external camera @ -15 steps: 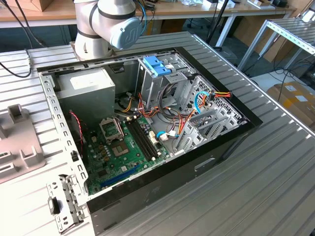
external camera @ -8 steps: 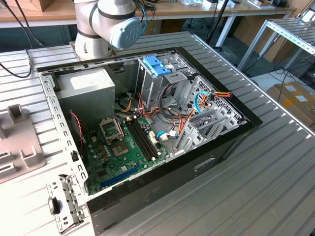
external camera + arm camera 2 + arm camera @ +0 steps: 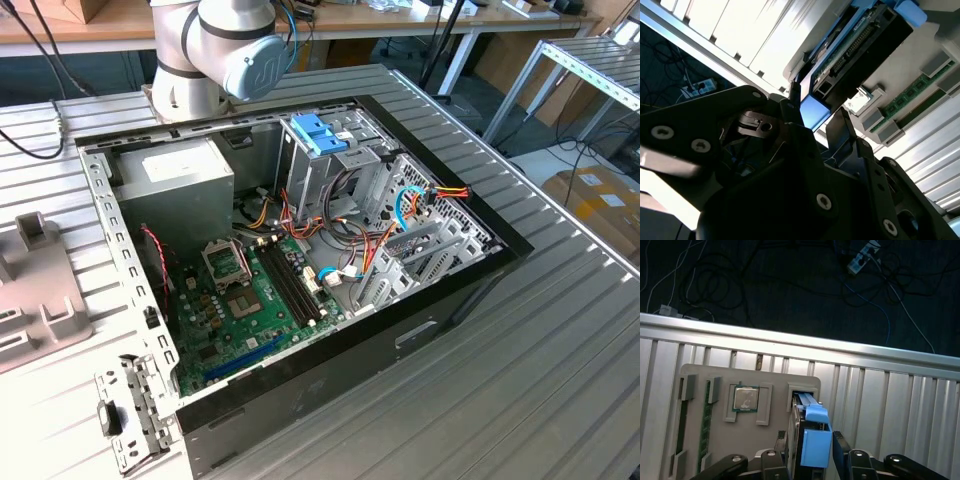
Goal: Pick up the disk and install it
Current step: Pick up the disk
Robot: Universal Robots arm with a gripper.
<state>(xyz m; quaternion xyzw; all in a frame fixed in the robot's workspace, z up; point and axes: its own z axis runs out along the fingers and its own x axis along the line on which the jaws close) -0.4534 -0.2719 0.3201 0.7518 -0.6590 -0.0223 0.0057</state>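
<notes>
The disk stands on edge in a slot of a grey parts tray, with its blue rails and blue tab end toward the wrist. In the second wrist view the disk shows its dark body and connector edge. My gripper straddles the tab end, one dark finger on each side and a gap still beside the blue plastic. My gripper is part open around the disk, which still sits in the tray slot. The open computer case lies on the table in the exterior view.
The tray also carries a processor chip and memory sticks. A pale blue latch tops the drive cage in the case, near the grey power supply. The arm's base stands behind the case. Beyond the table edge, cables lie on the dark floor.
</notes>
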